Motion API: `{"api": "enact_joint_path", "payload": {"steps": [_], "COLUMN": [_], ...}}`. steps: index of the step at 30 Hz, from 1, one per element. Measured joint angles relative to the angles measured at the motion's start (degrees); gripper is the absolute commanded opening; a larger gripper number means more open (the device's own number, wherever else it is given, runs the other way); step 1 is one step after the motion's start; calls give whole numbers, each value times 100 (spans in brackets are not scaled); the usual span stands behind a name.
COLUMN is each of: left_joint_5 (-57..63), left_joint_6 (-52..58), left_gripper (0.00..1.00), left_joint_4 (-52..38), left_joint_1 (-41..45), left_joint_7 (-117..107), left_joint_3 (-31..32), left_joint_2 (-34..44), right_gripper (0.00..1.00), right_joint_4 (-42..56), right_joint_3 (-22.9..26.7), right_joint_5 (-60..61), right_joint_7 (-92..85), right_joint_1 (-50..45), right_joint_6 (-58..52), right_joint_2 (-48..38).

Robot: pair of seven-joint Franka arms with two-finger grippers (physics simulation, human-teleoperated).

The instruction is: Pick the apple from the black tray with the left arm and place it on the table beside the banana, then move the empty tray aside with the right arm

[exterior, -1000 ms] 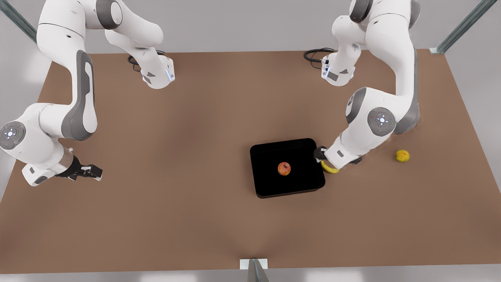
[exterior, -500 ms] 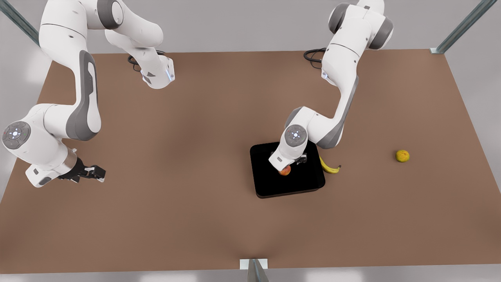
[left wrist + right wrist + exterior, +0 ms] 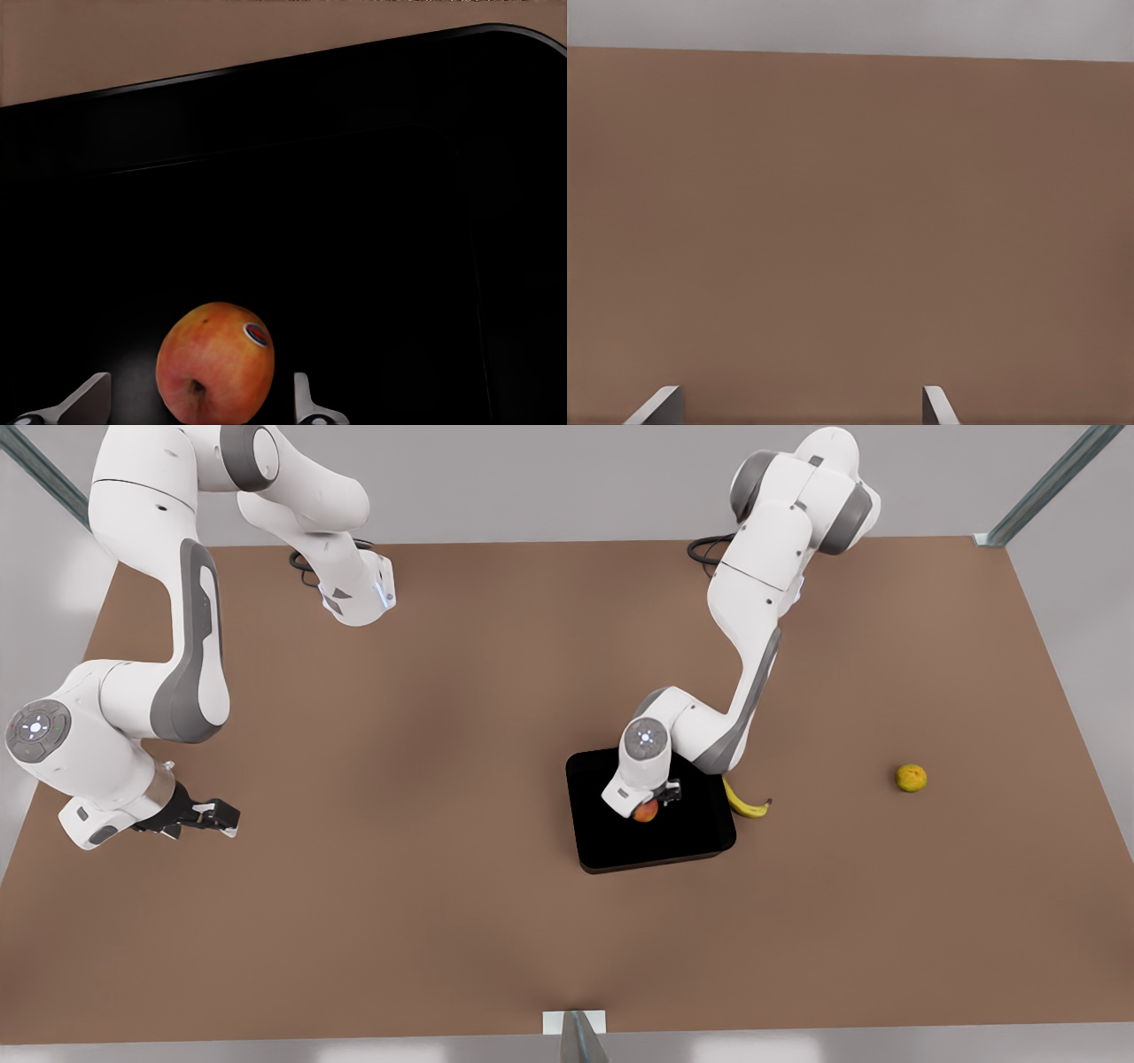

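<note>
The red-orange apple (image 3: pixel 646 811) (image 3: pixel 215 359) rests near the middle of the black tray (image 3: pixel 620 850) (image 3: pixel 354 177). My left gripper (image 3: pixel 651 802) (image 3: pixel 199 403) is down over it, open, with one finger on each side and small gaps to the fruit. The yellow banana (image 3: pixel 744 804) lies on the brown table (image 3: pixel 443 735) against the tray's edge on the front view's right. My right gripper (image 3: pixel 221 815) (image 3: pixel 799 405) waits open, high over bare table at the front view's left, far from the tray.
A yellow-orange round fruit (image 3: pixel 911 778) sits alone toward the front view's right edge. Both arm bases and their cables stand along the far side of the table. Wide bare tabletop lies between the right gripper and the tray.
The left arm swung from beside the banana to over the tray and came down around the apple. The right arm barely shifted.
</note>
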State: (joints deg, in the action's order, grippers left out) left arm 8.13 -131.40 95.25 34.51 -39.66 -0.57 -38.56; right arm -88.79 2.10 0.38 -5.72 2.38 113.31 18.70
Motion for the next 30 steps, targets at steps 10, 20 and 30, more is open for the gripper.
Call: {"api": "enact_joint_path", "payload": {"steps": [10, 20, 30], "left_joint_5": [79, 97, 164], "left_joint_6": [-373, -614, -605], "left_gripper": [100, 100, 70], "left_joint_4": [55, 267, 277], "left_joint_1": [-41, -23, -13], "left_joint_7": [-225, -351, -456], "left_joint_3": [-21, -22, -30], "left_joint_2": [-145, -173, -94], "right_gripper": [100, 100, 100], "right_joint_4": [1, 0, 3], "right_joint_3": [0, 0, 0], "right_joint_5": [0, 0, 0], "right_joint_7": [-9, -14, -17], "right_joint_1": [0, 0, 0], "right_joint_6": [1, 1, 1], "right_joint_2": [0, 0, 2]}}
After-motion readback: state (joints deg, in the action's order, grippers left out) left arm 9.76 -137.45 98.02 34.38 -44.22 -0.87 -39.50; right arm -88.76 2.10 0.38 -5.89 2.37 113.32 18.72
